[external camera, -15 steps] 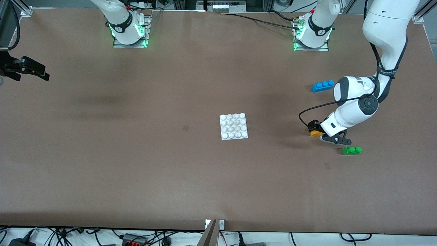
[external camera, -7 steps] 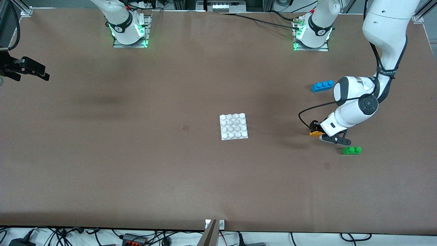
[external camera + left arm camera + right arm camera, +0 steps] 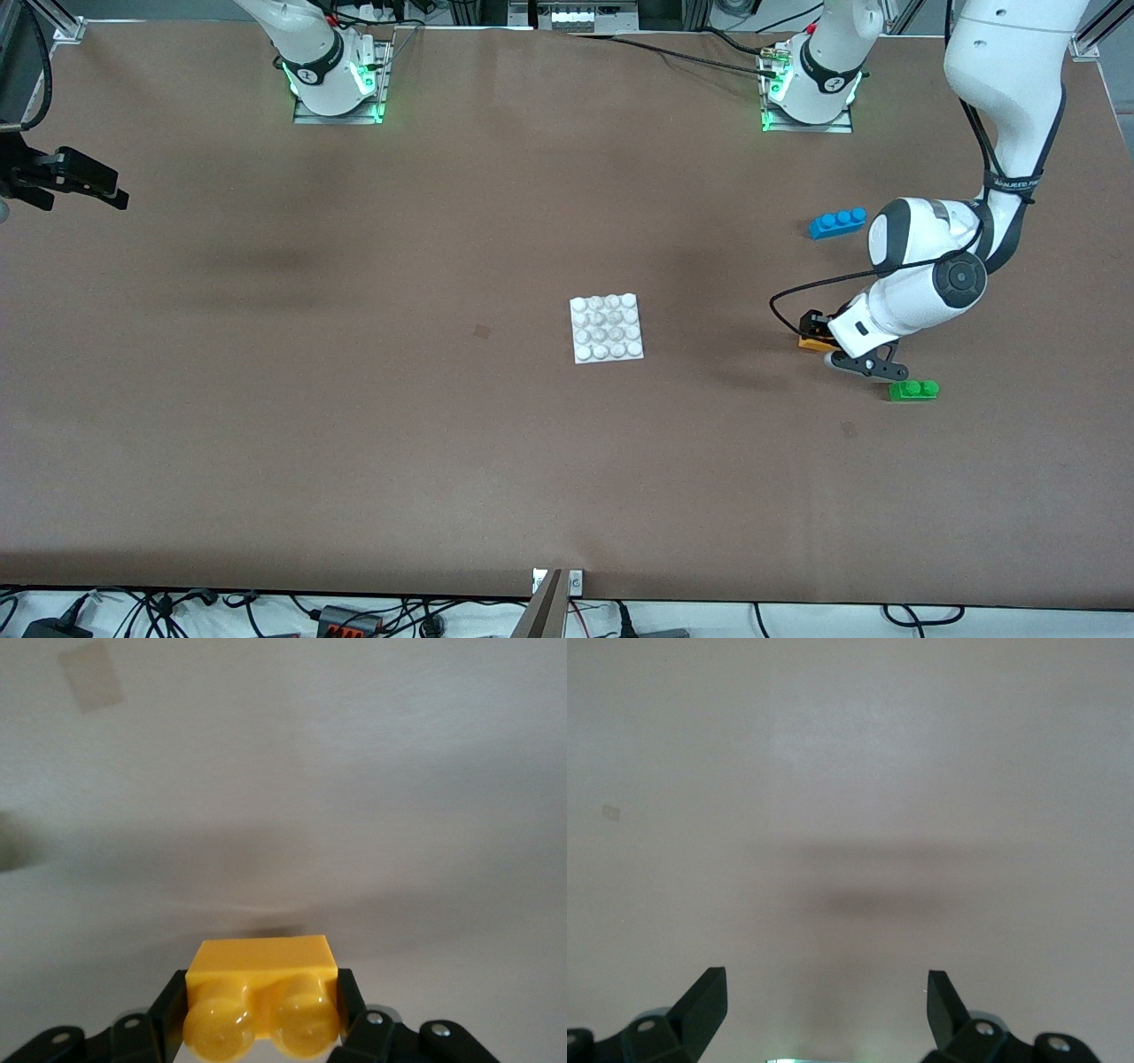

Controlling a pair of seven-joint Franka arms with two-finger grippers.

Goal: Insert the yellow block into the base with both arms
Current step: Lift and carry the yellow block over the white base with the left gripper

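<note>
The yellow block [image 3: 811, 342] is clamped between the fingers of my left gripper [image 3: 817, 340], toward the left arm's end of the table. In the left wrist view the block [image 3: 263, 992] shows with its two studs toward the camera, and the left gripper [image 3: 263, 1014] holds it just over the bare table with a thin shadow beneath. The white base [image 3: 607, 328] lies flat mid-table, apart from the block. My right gripper [image 3: 111, 190] waits at the right arm's end of the table. It is open and empty over bare table in the right wrist view [image 3: 824, 992].
A green two-stud brick [image 3: 912, 390] lies close beside the left gripper, nearer the front camera. A blue three-stud brick [image 3: 837, 221] lies farther from the camera. The left arm's cable [image 3: 788, 297] loops out toward the base.
My left gripper has shifted slightly toward the base with the yellow block in it. The right arm has not moved.
</note>
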